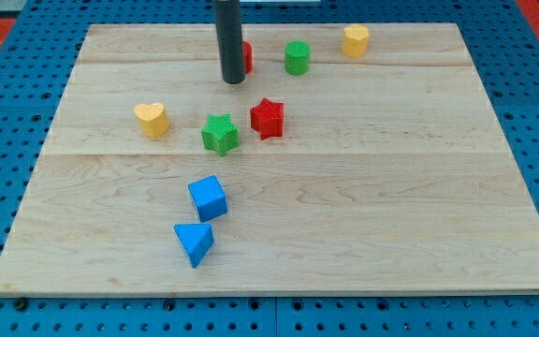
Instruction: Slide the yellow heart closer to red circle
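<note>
The yellow heart (152,119) lies on the wooden board at the view's left of centre. The red circle (247,56) sits near the view's top, mostly hidden behind my rod. My tip (233,80) rests on the board just at the left of the red circle, up and to the right of the yellow heart, well apart from it.
A green cylinder (297,58) and a yellow hexagon (355,40) stand at the view's top right. A green star (220,133) and a red star (267,118) sit mid-board. A blue cube (208,197) and a blue triangle (195,242) lie lower down. The board's edge (279,292) borders blue pegboard.
</note>
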Robot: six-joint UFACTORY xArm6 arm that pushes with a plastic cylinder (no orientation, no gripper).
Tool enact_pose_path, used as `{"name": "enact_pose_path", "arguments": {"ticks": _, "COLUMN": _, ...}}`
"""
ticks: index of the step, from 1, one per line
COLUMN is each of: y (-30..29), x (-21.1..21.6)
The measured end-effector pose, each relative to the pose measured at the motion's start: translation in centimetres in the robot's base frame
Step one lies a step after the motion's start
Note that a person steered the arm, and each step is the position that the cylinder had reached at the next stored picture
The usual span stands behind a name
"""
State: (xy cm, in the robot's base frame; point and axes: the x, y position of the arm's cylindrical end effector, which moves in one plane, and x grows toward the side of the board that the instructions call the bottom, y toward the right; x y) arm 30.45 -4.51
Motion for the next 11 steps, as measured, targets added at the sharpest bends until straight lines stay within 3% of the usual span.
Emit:
{"name": "enact_pose_path", "arguments": {"ticks": 1, "y": 0.1, "x": -3.8}}
{"name": "enact_pose_path", "arguments": {"ticks": 2, "y": 0.7, "x": -3.8}}
{"name": "enact_pose_path", "arguments": {"ticks": 3, "y": -2.2, "x": 1.3}}
{"name": "enact_pose_path", "arguments": {"ticks": 5, "y": -23.1, "x": 5.6}}
{"name": "enact_pose_path", "arguments": {"ticks": 6, "y": -19.7, "x": 11.4}}
{"name": "enact_pose_path", "arguments": {"ticks": 8, "y": -7.7, "x": 7.5}}
{"name": "enact_pose_path", "arguments": {"ticks": 9, "y": -4.9, "x": 2.4}}
{"name": "enact_pose_path", "arguments": {"ticks": 11, "y": 1.5, "x": 3.5}}
